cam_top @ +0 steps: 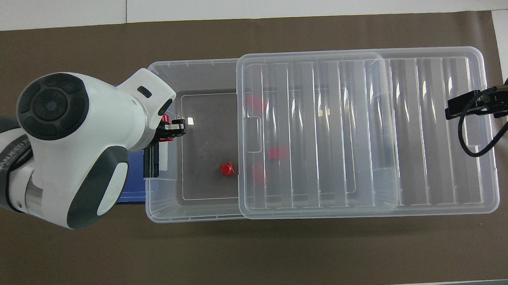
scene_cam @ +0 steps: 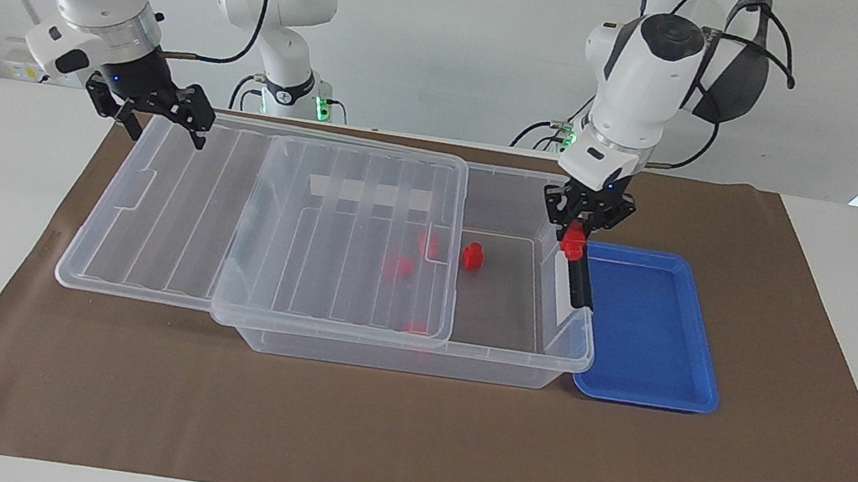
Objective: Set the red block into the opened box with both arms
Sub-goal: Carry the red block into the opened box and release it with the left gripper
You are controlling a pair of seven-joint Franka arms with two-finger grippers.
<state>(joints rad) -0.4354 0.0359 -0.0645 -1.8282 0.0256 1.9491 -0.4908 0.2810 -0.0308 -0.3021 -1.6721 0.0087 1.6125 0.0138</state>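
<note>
My left gripper (scene_cam: pixel 580 228) (cam_top: pixel 179 127) is shut on a red block (scene_cam: pixel 573 244) (cam_top: pixel 165 118), up in the air over the latch end of the clear box (scene_cam: pixel 411 357) (cam_top: pixel 163 215). The ribbed lid (scene_cam: pixel 170 211) (cam_top: pixel 408 131) is slid toward the right arm's end, so the latch end stands uncovered. One loose red block (scene_cam: pixel 472 257) (cam_top: pixel 227 169) lies on the bare box floor, and others show dimly under the lid. My right gripper (scene_cam: pixel 158 117) (cam_top: pixel 449 107) stands open at the lid's outer end; I cannot tell whether it touches the lid.
A shallow blue tray (scene_cam: pixel 645 333) (cam_top: pixel 132 195) lies beside the box's latch end, with nothing in it. A black latch (scene_cam: pixel 579 272) sits on that end wall. Brown paper (scene_cam: pixel 399 441) covers the table. The white bases of my two arms (scene_cam: pixel 289 41) stand at the far edge.
</note>
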